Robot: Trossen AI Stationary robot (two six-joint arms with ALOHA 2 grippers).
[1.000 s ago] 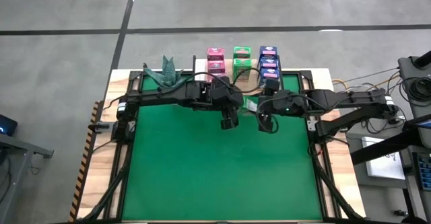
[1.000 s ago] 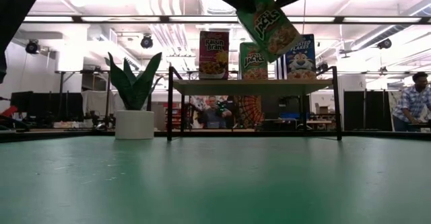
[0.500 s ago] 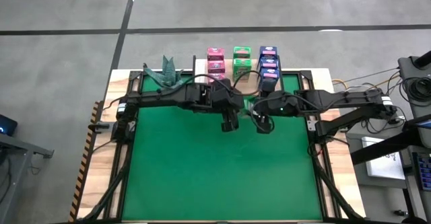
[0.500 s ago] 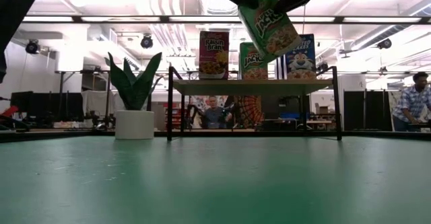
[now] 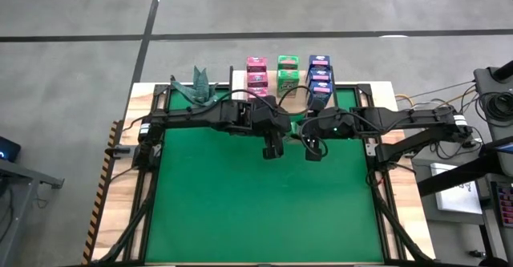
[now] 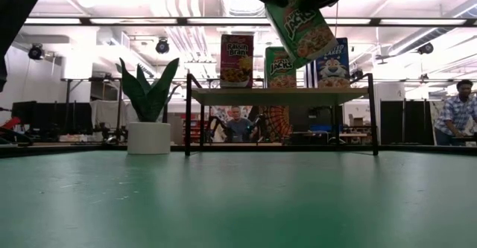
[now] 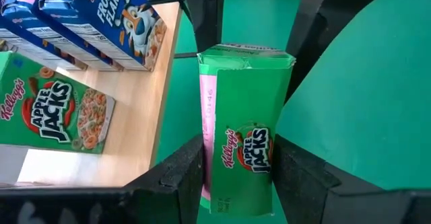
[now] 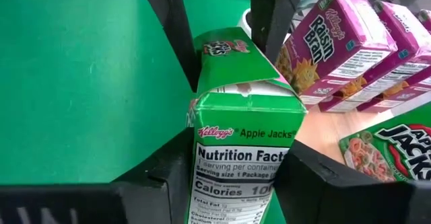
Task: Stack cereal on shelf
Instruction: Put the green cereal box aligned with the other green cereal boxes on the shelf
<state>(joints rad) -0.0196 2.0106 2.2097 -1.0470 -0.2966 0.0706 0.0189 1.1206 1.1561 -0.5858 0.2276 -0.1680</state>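
Both my left hand (image 7: 236, 177) and right hand (image 8: 236, 177) clamp the tilted green box (image 6: 300, 23); I'd level it, then release one side before reaching the shelf (image 6: 279, 96).

We see a glossy printed-card Apple Jacks box (image 7: 244, 136), a pale matt wooden shelf (image 7: 131, 133), and a matt green mat (image 8: 81, 69).

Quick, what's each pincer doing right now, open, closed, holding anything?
Left pincer: closed on the green Apple Jacks box, held above the mat.
Right pincer: closed on the same box, from its other end.
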